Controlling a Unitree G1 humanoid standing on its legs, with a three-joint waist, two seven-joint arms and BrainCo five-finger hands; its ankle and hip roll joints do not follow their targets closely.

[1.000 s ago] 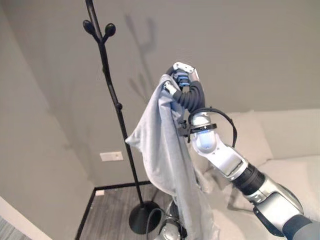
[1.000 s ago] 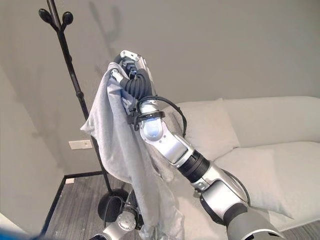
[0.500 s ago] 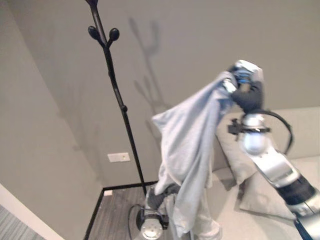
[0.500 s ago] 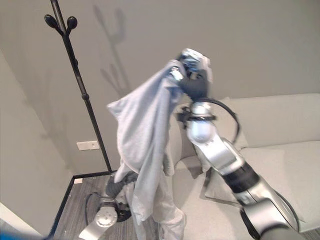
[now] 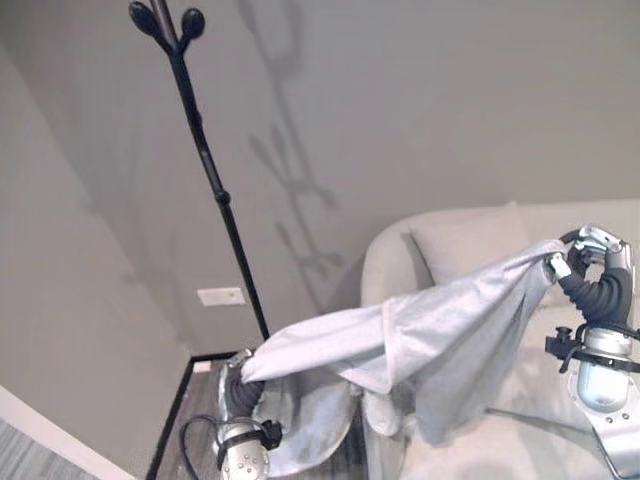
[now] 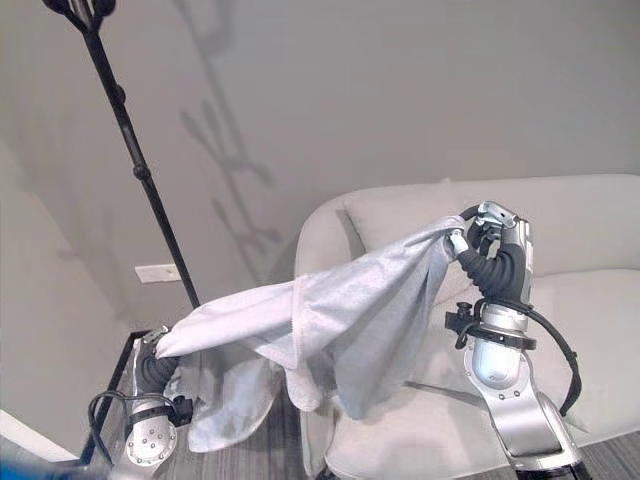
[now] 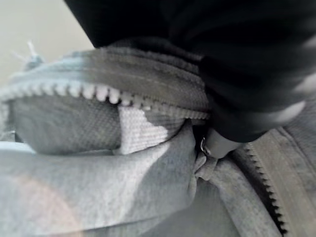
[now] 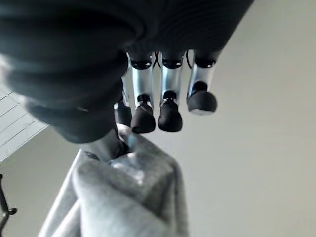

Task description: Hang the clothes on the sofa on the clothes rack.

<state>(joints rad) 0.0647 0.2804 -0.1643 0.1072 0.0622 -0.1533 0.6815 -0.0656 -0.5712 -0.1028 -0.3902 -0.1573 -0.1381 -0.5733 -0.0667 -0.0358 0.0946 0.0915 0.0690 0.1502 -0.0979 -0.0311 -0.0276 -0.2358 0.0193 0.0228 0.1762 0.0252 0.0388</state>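
Note:
A light grey zip-up garment [image 5: 430, 330] hangs stretched out between my two hands, sagging in the middle in front of the sofa. My right hand [image 5: 592, 270] holds one end up at the right; its fingers [image 8: 170, 106] curl over the bunched cloth [image 8: 128, 197]. Low at the left, my left hand [image 5: 240, 390] is shut on the other end, with the zipper and folded cloth [image 7: 98, 163] pressed against it. The black clothes rack [image 5: 205, 160] stands at the left, its top hooks [image 5: 165, 20] far above both hands. The garment covers its base.
A pale grey sofa [image 5: 470, 235] with a cushion fills the right side, under and behind the garment. A grey wall runs behind, with a white socket plate [image 5: 221, 296] beside the rack pole. Dark striped floor shows at the lower left.
My right hand has dropped from high beside the rack down and to the right, over the sofa. The garment, hanging bunched before, is now pulled out sideways. The camera has shifted too.

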